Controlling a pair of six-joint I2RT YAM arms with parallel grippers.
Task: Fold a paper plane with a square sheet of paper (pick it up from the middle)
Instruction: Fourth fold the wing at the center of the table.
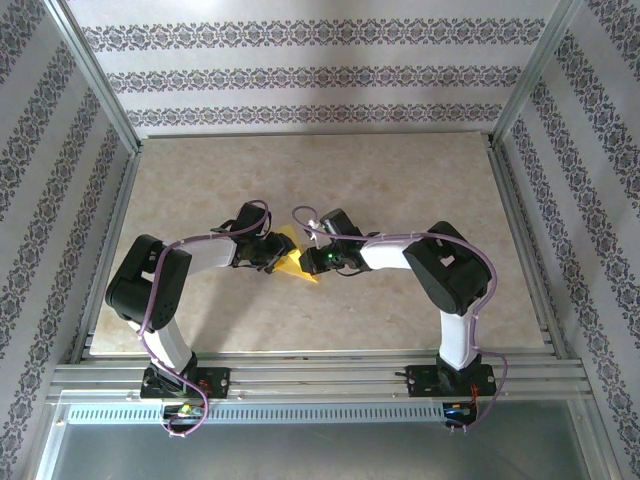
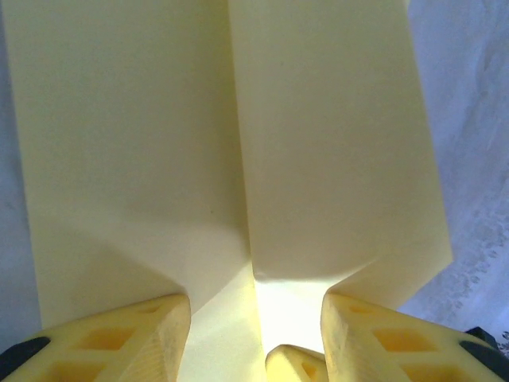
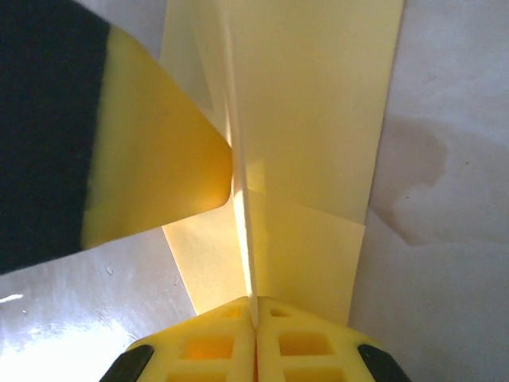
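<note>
Paper (image 1: pixel 292 262), yellow and folded along a centre crease, sits near the middle of the surface (image 1: pixel 400 190), between my two claws. My right claw (image 1: pixel 320 262) reaches it from the right and my left claw (image 1: pixel 270 250) from the left, both low over it.

Through my right wrist camera, my right claw (image 3: pixel 255 314) is pinched tight on the raised centre fold of the paper (image 3: pixel 310 119). Its two fingers are pressed together with the thin edge standing between them, and flaps spread out to either side. A finger (image 3: pixel 159 175) of my left claw touches that fold from the side.

Through my left wrist camera, my left claw (image 2: pixel 254 314) has its fingers (image 2: pixel 119 342) apart, clamping nothing. The paper (image 2: pixel 334 143) spreads ahead of them, and its crease runs up the gap between them.
</note>
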